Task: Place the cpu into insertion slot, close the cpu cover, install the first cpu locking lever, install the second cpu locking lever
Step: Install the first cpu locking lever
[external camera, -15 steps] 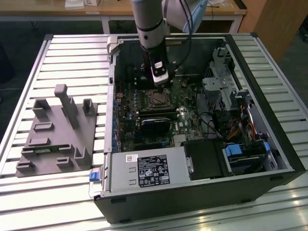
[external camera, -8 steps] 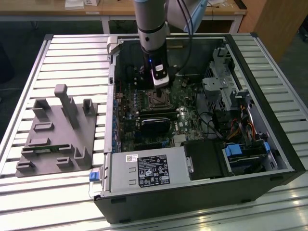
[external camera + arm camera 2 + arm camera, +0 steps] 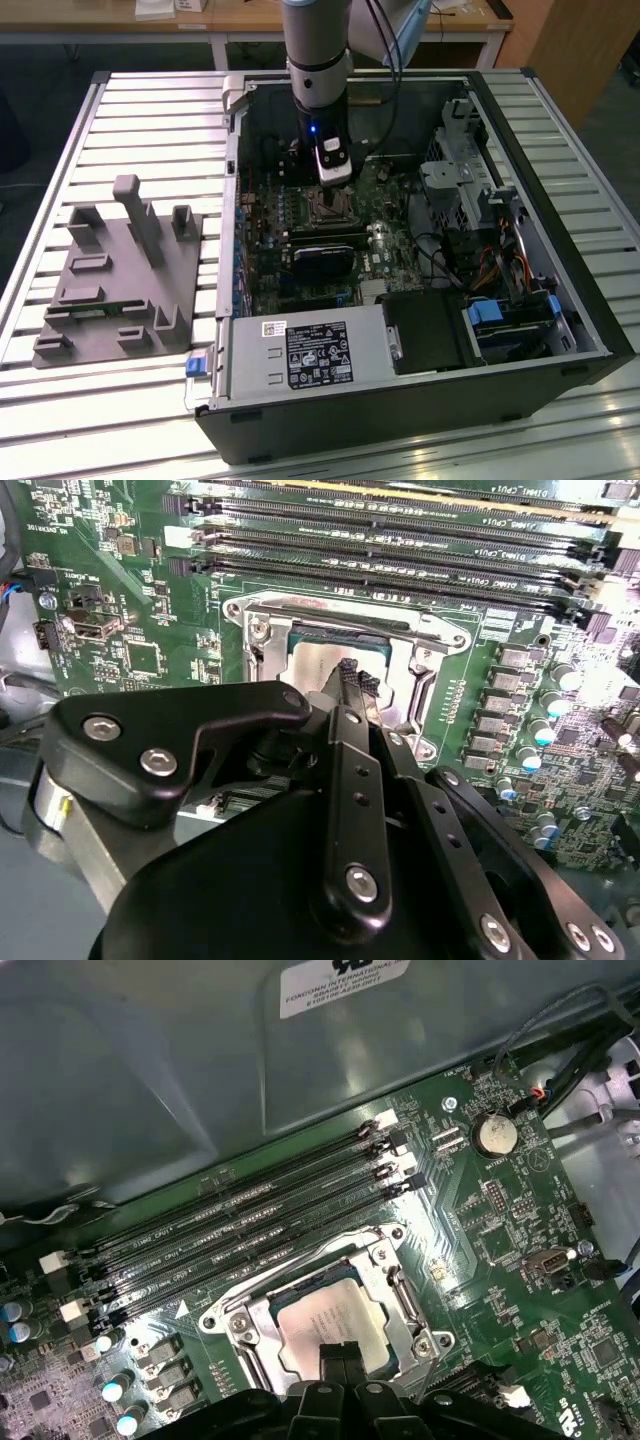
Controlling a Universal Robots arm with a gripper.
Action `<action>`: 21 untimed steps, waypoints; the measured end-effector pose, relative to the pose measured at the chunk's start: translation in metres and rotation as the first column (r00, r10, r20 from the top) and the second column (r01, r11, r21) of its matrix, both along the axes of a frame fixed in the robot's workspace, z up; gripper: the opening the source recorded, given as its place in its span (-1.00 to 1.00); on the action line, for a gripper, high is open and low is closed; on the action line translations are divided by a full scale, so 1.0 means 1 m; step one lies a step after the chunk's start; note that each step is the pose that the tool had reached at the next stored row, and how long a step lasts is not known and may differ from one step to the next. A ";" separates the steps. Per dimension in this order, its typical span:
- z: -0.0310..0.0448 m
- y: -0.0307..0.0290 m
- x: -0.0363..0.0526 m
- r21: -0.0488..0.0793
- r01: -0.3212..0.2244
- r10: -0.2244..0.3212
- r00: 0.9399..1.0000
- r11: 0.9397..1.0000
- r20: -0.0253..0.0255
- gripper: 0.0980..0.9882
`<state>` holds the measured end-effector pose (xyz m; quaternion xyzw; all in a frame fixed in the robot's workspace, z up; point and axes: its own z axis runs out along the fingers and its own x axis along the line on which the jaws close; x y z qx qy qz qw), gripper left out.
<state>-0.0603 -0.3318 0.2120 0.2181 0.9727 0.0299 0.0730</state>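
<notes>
From the exterior view's left I see a grey moulded fixture block (image 3: 118, 275) sitting on the slatted aluminium table (image 3: 60, 140), then the open black computer case (image 3: 420, 400) with its green motherboard (image 3: 300, 280). My gripper (image 3: 330, 178) hangs over the small square black-rimmed insertion slot (image 3: 327, 205) near the board's middle.

In the first wrist view, the cpu (image 3: 335, 1322), a flat pale silvery-beige square chip, lies seated in the slot, and the cpu cover (image 3: 385, 1270), a thin silvery metal frame with a window, appears closed around it. In the second wrist view, my fingertips (image 3: 347, 670) are pressed together, pinching nothing, just above the chip face.

My worry: whether the locking levers are latched I cannot tell. If the tip bears down on the chip face rather than on a lever, it could scratch it or load the socket pins beneath.
</notes>
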 end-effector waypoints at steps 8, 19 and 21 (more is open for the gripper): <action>-0.0002 0.0000 0.0016 0.000 -0.053 0.053 0.999 0.999 0.000 -0.98; -0.0015 0.0000 0.0026 -0.008 -0.164 0.164 0.986 0.986 -0.003 -0.98; -0.0018 0.0000 0.0031 -0.010 -0.177 0.177 0.984 0.984 -0.003 -0.98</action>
